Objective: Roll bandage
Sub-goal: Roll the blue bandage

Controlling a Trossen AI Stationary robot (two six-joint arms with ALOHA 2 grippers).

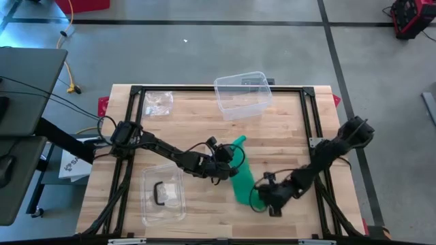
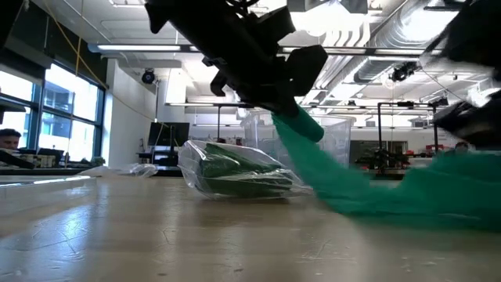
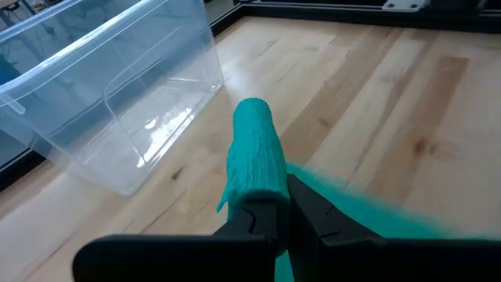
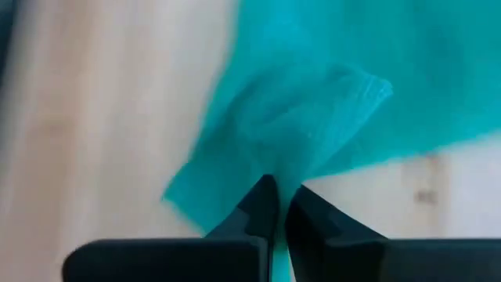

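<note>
A teal bandage (image 1: 242, 178) runs across the wooden table (image 1: 286, 129). Its rolled end (image 3: 254, 149) is up in the air, and my left gripper (image 3: 286, 188) is shut on it near the table's middle (image 1: 230, 162). From the roll the loose strip (image 2: 368, 192) slopes down onto the table. My right gripper (image 4: 280, 184) is closing on the strip's other end near the table's front right (image 1: 262, 197). My left gripper pinches the roll's near end (image 3: 262, 188) between its two fingers. The roll sticks out past the fingertips, in line with them. It is lifted clear of the table and tilted (image 2: 301, 121), with the strip trailing down from it. My right gripper is closing on the loose strip at a bunched-up fold (image 4: 293, 166) between its two fingers, slanting down from above. How many layers it has, I cannot tell. The cloth around the fingers lies spread on the table.
A clear plastic box (image 1: 242, 94) stands at the back, just beyond the roll. A crumpled plastic bag (image 1: 158, 102) lies at the back left. A clear tray (image 1: 163, 194) with a dark item sits at the front left. Black frame rails (image 1: 312, 122) border the work area.
</note>
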